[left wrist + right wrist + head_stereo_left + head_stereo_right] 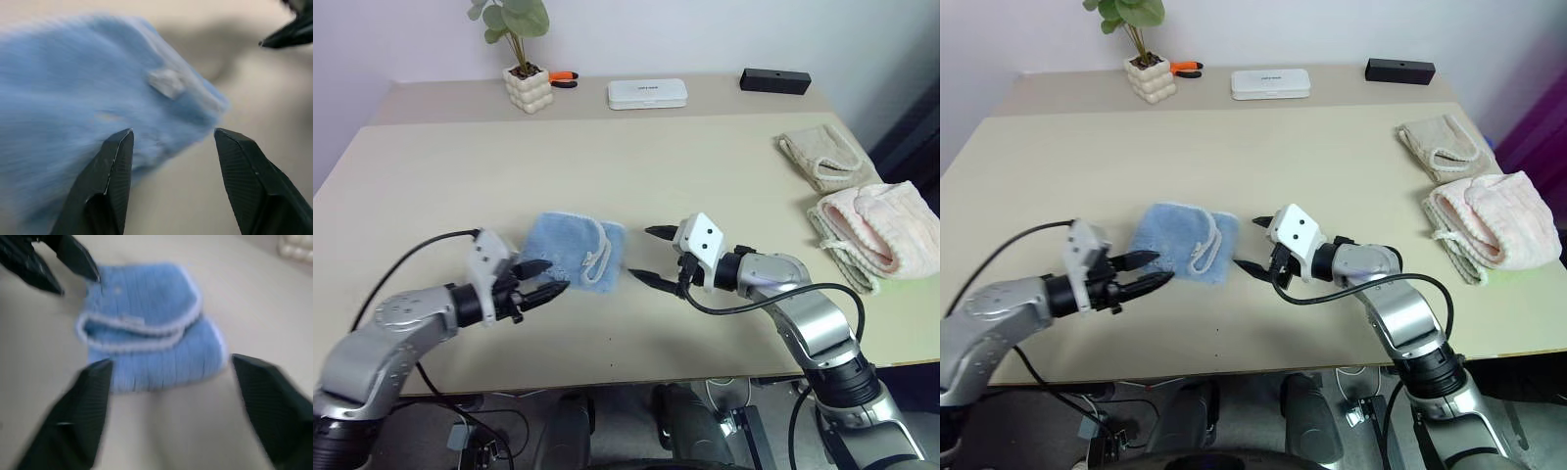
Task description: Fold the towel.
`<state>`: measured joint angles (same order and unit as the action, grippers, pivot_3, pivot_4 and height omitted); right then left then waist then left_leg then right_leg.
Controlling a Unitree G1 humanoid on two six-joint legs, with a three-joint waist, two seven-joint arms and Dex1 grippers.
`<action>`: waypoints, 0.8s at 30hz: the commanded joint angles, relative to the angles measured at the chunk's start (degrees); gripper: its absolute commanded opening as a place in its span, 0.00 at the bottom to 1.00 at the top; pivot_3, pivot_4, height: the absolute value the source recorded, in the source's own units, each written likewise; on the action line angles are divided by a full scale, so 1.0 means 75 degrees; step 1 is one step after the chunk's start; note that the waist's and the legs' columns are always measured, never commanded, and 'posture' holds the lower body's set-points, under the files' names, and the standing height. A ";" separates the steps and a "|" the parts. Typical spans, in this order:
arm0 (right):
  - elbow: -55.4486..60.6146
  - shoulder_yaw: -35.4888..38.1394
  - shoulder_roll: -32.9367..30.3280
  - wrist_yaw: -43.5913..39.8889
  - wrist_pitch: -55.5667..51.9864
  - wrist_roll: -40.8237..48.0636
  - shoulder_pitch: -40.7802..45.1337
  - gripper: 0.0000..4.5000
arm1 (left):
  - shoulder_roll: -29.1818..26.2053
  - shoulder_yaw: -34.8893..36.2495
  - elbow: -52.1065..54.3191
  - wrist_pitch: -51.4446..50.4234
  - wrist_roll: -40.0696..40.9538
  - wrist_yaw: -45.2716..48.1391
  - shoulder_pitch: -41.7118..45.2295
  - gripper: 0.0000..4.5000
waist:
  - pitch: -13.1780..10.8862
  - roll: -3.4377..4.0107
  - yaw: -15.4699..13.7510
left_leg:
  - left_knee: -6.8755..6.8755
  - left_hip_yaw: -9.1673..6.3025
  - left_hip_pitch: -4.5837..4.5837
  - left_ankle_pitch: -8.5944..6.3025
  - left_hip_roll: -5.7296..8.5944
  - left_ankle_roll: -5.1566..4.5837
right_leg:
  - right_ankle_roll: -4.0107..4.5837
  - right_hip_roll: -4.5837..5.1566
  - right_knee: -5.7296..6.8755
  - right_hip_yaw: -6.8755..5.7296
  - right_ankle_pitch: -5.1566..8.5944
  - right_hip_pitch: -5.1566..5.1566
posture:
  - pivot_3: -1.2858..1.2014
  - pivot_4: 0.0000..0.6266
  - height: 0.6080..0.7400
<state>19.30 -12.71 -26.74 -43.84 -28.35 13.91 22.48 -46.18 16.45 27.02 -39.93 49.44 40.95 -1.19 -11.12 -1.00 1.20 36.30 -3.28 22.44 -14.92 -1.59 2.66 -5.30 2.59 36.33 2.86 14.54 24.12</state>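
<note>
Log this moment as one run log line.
towel: folded, on table | left tool: open, empty, beside towel | right tool: open, empty, beside towel

Left arm: reaches in from the left, forearm low, bent at the elbow.
Left gripper (544, 278): points toward the right gripper, black fingers parted, nothing between them.
Right arm: reaches in from the right, elbow bent, wrist turned inward.
Right gripper (653, 257): points toward the left gripper, fingers spread apart, empty.
</note>
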 commanded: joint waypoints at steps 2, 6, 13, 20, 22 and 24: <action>-0.0201 0.0077 0.0549 0.0216 -0.0199 0.0255 0.0661 0.26 | 0.0320 0.1139 0.0064 0.0307 0.0208 -0.0690 0.0300 0.33 | 0.0000 0.0000 -0.0006 | 0.0002 -0.0001 -0.0001 0.0000 0.0000 0.0000 | -0.0003 -0.0001 0.0003 -0.0001 -0.0003 0.0000 | 0.52 0.24 0.98; -0.0676 -0.0315 0.1117 0.0395 -0.0206 0.0055 0.1081 0.00 | 0.0466 0.0217 -0.0371 0.0543 -0.1211 -0.1429 0.0701 0.02 | 0.0003 -0.0001 -0.0028 | 0.0002 -0.0003 -0.0005 0.0002 0.0004 0.0004 | -0.0011 -0.0002 0.0005 -0.0001 -0.0008 -0.0006 | 0.52 0.24 0.98; -0.2605 -0.1445 0.1984 0.0828 0.0099 -0.0985 0.1495 0.00 | 0.1373 -0.2022 -0.1455 0.1426 -0.3293 -0.1609 0.0907 0.02 | 0.0009 0.0001 -0.0005 | -0.0004 0.0000 -0.0004 0.0008 0.0006 0.0014 | -0.0013 -0.0001 0.0009 -0.0001 -0.0011 0.0001 | 0.52 0.24 0.98; -0.3443 -0.1660 0.2131 0.1211 0.0036 -0.1598 0.1238 0.00 | 0.1341 -0.2646 -0.2188 0.2102 -0.4412 -0.1351 0.0531 0.02 | 0.0024 0.0010 -0.0009 | -0.0007 0.0000 -0.0014 0.0011 0.0006 0.0018 | -0.0013 0.0000 0.0048 0.0000 -0.0011 0.0015 | 0.52 0.24 0.98; -0.3318 -0.1594 0.2113 0.1242 0.0040 -0.1612 0.1111 0.00 | 0.1363 -0.2569 -0.2243 0.2198 -0.4491 -0.1304 0.0452 0.02 | 0.0039 0.0014 -0.0004 | -0.0005 0.0000 -0.0022 0.0011 0.0006 0.0019 | -0.0012 -0.0001 0.0060 0.0000 -0.0010 0.0011 | 0.52 0.24 0.98; -0.2922 -0.1384 0.2058 0.1241 0.0133 -0.1498 0.1024 0.00 | 0.1490 -0.2261 -0.2049 0.2288 -0.4228 -0.1223 0.0336 0.02 | 0.0046 0.0017 0.0002 | -0.0003 0.0000 -0.0027 0.0011 0.0006 0.0018 | -0.0011 -0.0001 0.0075 0.0001 -0.0009 0.0011 | 0.52 0.24 0.98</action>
<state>-4.49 -24.92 -10.49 -35.03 -27.18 2.84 31.11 -35.21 -1.22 12.68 -21.96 17.77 31.13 3.55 -10.77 -0.87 1.21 36.27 -3.29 22.22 -14.84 -1.54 2.80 -5.38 2.58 36.93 2.86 14.48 24.20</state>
